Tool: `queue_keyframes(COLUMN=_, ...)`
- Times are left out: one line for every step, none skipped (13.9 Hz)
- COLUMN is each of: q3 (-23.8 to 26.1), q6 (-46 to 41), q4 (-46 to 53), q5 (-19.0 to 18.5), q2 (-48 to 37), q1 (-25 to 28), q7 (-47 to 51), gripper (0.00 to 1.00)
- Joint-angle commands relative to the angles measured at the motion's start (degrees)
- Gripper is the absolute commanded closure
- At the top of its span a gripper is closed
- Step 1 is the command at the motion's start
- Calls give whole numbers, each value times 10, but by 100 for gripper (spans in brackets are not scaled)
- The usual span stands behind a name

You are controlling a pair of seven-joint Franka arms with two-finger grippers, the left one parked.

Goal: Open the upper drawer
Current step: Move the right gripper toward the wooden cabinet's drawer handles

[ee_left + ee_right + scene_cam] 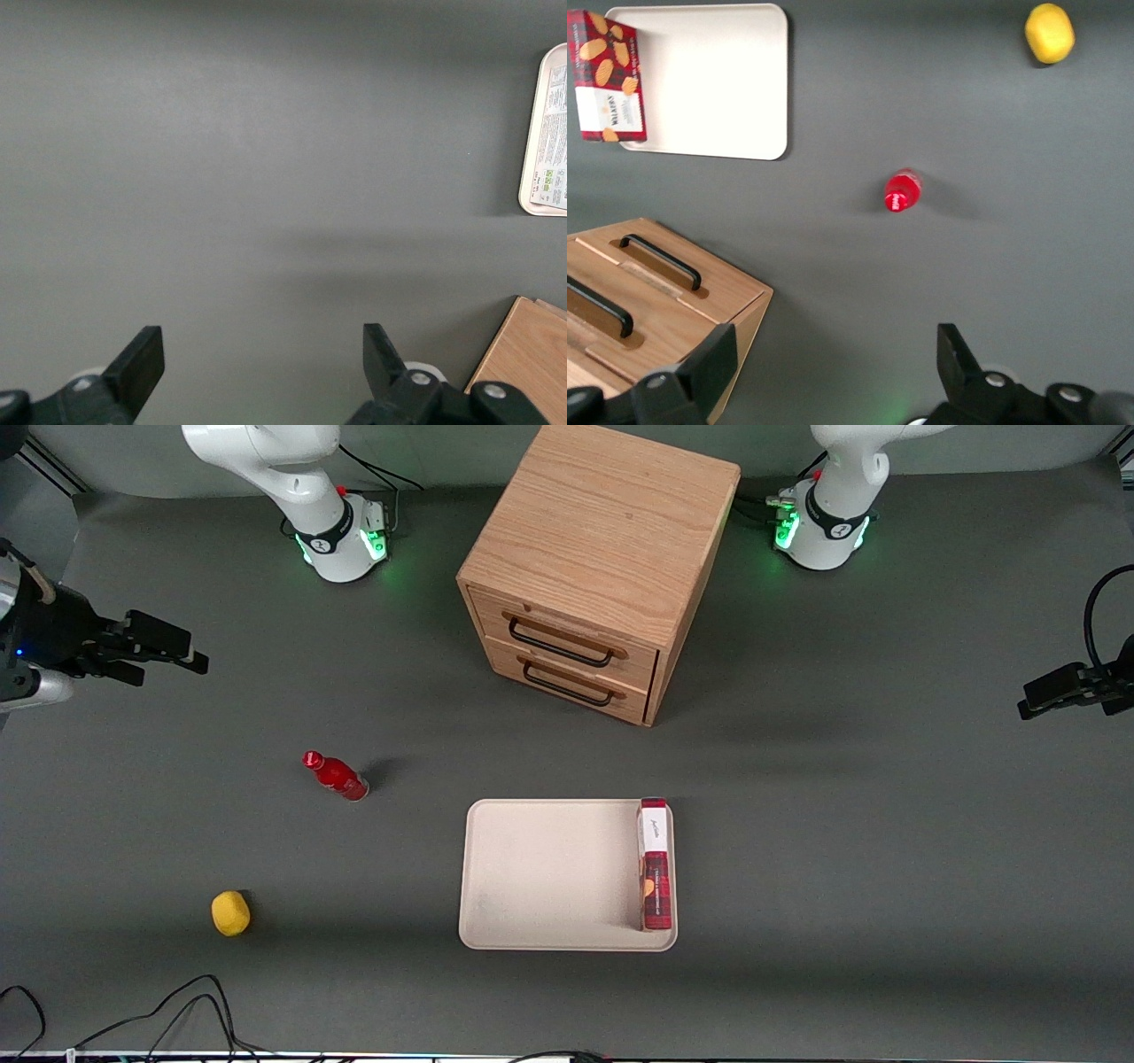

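The wooden cabinet [602,540] stands mid-table, farther from the front camera than the tray. Its upper drawer [620,657] is shut, with a black wire handle [558,643]; the matching lower drawer [567,682] below it is also shut. My right gripper [182,651] hangs open and empty well off toward the working arm's end of the table, away from the cabinet. In the right wrist view the gripper [833,363] is open above bare table, with the cabinet's corner beside one finger; the upper drawer [656,328] and its handle [601,307] show there.
A red bottle [337,777] stands between my gripper and the tray. A yellow lemon [230,912] lies nearer the front camera. A white tray [549,868] holds a red cookie box [655,864] at its edge. Cables [177,1010] lie by the front edge.
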Motion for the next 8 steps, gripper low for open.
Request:
queue_keyframes(q3=26, q6=0, q4=25, q5=3, q2=14, q1=16, q7=5, gripper=0)
queue_keyframes(q3=32, q6=-1, q4=30, q5=-2, q2=17, q1=26, q7=5, gripper=0)
queue_keyframes(q3=34, q6=-1, q4=31, q5=1, q2=18, q1=35, q7=4, gripper=0)
queue_keyframes(q3=41, q6=-1, q4=31, q5=-3, q2=21, q1=56, q7=4, gripper=0)
queue_keyframes(q3=42, q6=0, q4=31, q5=-6, q2=28, q1=77, q7=4, gripper=0)
queue_keyframes(q3=43, q6=1, q4=31, q5=-13, q2=37, q1=98, q7=-2, gripper=0)
queue_keyframes(q3=43, q6=3, q4=31, q5=-14, q2=43, q1=114, q7=-30, gripper=0)
queue_keyframes(q3=43, q6=13, q4=31, q5=-14, q2=43, q1=131, q7=-66, gripper=0)
